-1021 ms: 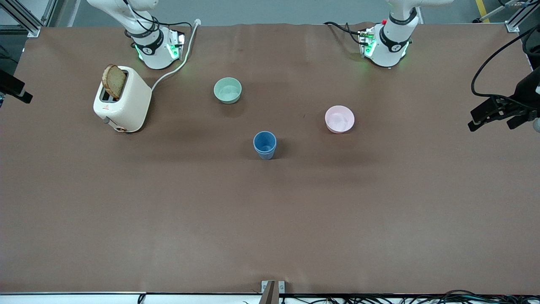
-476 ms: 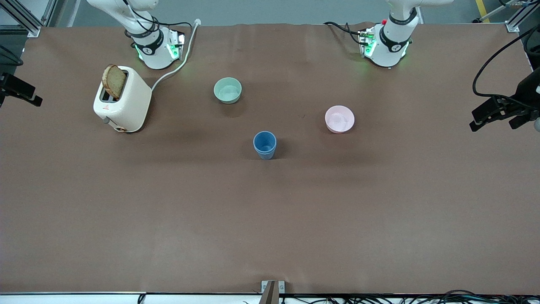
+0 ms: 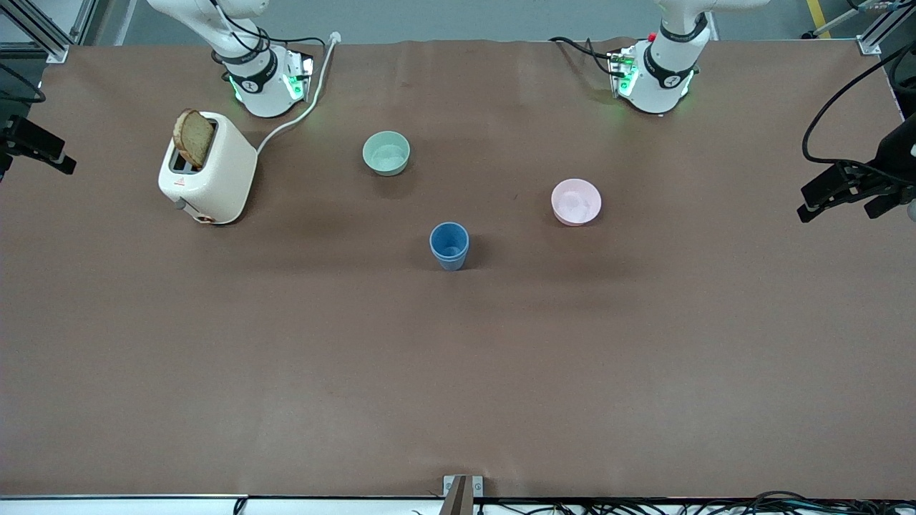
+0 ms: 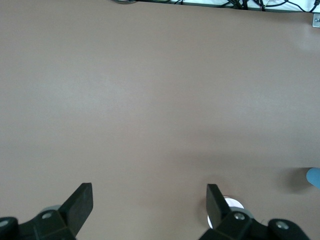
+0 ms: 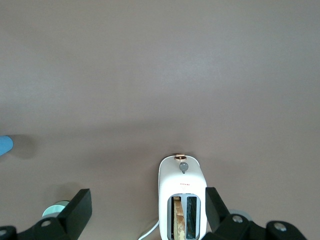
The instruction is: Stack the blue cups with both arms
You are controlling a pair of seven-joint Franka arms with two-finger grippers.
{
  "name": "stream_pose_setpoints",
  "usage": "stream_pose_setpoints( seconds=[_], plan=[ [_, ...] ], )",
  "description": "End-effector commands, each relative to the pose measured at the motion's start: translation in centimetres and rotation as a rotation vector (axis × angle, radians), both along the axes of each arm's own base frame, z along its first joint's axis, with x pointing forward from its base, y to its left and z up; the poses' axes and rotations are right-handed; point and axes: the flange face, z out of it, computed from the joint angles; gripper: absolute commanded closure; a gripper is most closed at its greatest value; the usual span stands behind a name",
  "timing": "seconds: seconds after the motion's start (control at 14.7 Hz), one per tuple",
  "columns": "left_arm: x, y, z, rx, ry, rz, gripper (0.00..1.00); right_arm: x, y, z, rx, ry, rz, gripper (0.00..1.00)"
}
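A blue cup (image 3: 449,245) stands upright at the middle of the table, nearer to the front camera than both bowls. Only one cup shape shows; I cannot tell whether a second cup sits inside it. It shows at the edge of the left wrist view (image 4: 314,177) and of the right wrist view (image 5: 6,145). My left gripper (image 3: 848,199) hangs open and empty over the left arm's end of the table, well away from the cup; its jaws are wide apart in the left wrist view (image 4: 148,195). My right gripper (image 3: 39,146) hangs open and empty over the right arm's end (image 5: 147,200).
A white toaster (image 3: 211,172) with a slice of bread in it stands near the right arm's base, its cord running to the table's edge. A pale green bowl (image 3: 386,152) and a pink bowl (image 3: 576,201) stand farther from the camera than the cup.
My right gripper has shifted a little toward the table's middle at its end. My left gripper has barely moved. The cup and bowls have not moved.
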Motion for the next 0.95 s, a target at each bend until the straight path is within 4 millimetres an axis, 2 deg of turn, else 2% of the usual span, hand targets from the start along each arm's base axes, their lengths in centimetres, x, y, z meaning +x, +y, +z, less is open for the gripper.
stream_pose_setpoints(
  seconds=[0.0,0.27,0.48,0.88],
  plan=[
    [-0.4,-0.2,0.8,0.018,0.001,-0.015,0.00,-0.7,-0.1,0.1,-0.013,-0.012,0.009,0.00],
    [-0.7,-0.5,0.5,0.010,0.027,-0.017,0.00,-0.6,0.0,0.1,-0.003,-0.018,0.010,0.00],
    [-2.2,-0.5,0.5,0.009,0.101,-0.017,0.00,-0.6,0.0,0.1,-0.002,-0.020,0.046,0.00],
    [-1.9,-1.5,0.5,0.000,0.082,-0.027,0.00,-0.6,-0.2,0.0,-0.002,-0.019,0.074,0.00]
  ],
)
